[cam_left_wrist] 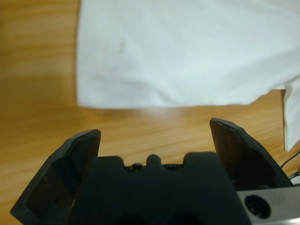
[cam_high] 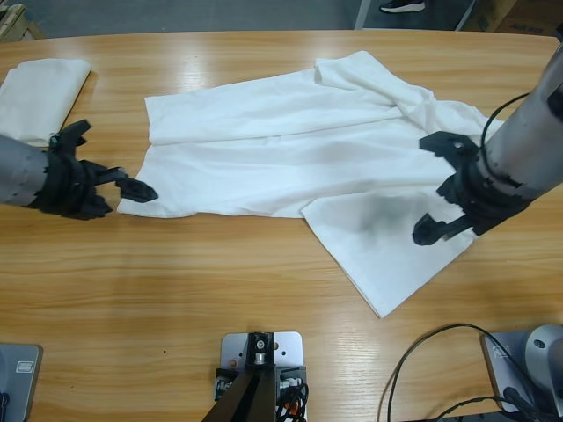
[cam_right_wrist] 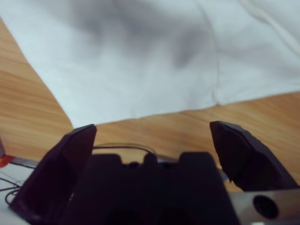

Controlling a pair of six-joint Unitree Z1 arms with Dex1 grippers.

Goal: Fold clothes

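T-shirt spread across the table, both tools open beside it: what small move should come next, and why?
Probably ease the left tool forward onto the T-shirt and shut on its near corner. Its jaws stand open with bare wood between them, the hem just ahead. The right tool hangs open over the opposite edge, holding nothing.
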